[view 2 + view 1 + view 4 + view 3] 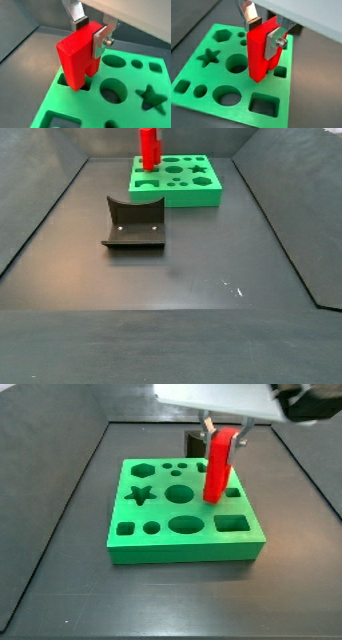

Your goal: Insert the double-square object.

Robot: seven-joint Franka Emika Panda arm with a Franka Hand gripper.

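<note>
The double-square object point(259, 55) is a bright red tall peg, held upright over the green block point(211, 87) with shaped holes. My gripper point(263, 29) is shut on the peg's upper part, with one silver finger point(274, 41) flat on its side. In a wrist view the peg point(75, 57) has its lower end at the mouth of a hole point(69, 83) near the block's edge point(57, 107). Both side views show the peg point(215, 469) point(150, 148) held over the block point(181, 534) point(194, 188). The gripper also shows in a side view point(222, 434).
The dark fixture point(134, 225) stands on the dark floor in front of the block in a side view, and behind the block in a side view point(195, 442). Star, round, hexagon and square holes point(210, 57) cover the block's top. Raised walls border the floor.
</note>
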